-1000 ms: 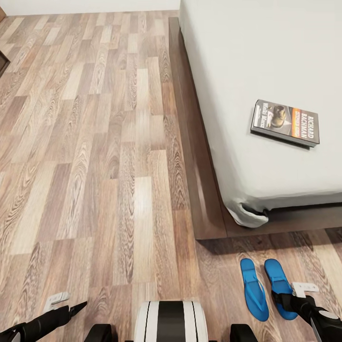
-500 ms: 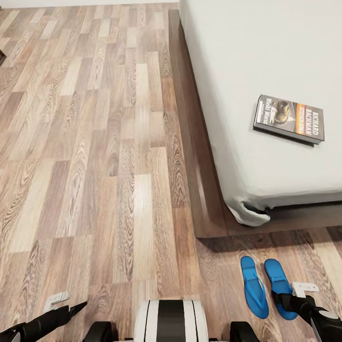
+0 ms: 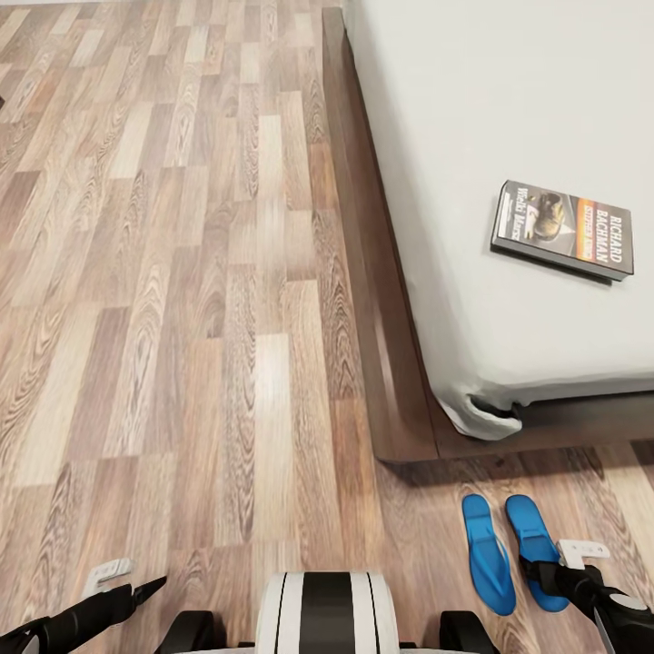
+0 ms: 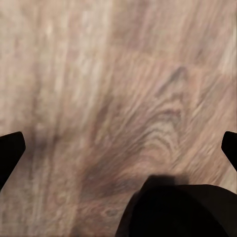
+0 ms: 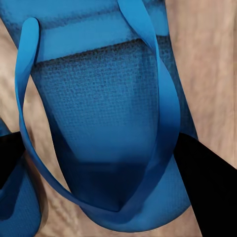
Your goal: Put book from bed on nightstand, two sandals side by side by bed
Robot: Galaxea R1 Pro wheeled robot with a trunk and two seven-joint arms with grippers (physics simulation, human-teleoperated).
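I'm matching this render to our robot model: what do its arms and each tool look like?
Both arms are black. The left tool has a slim, pointed black finger with a light grey bracket-like plate beside it. The right tool looks the same: black fingers and a pale grey plate with small holes. Between the arms sits a white rounded trunk with a black centre band. No cables show.

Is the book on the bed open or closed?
Closed. The book lies flat on the bed with its front cover facing up, the author's name showing, and no pages spread.
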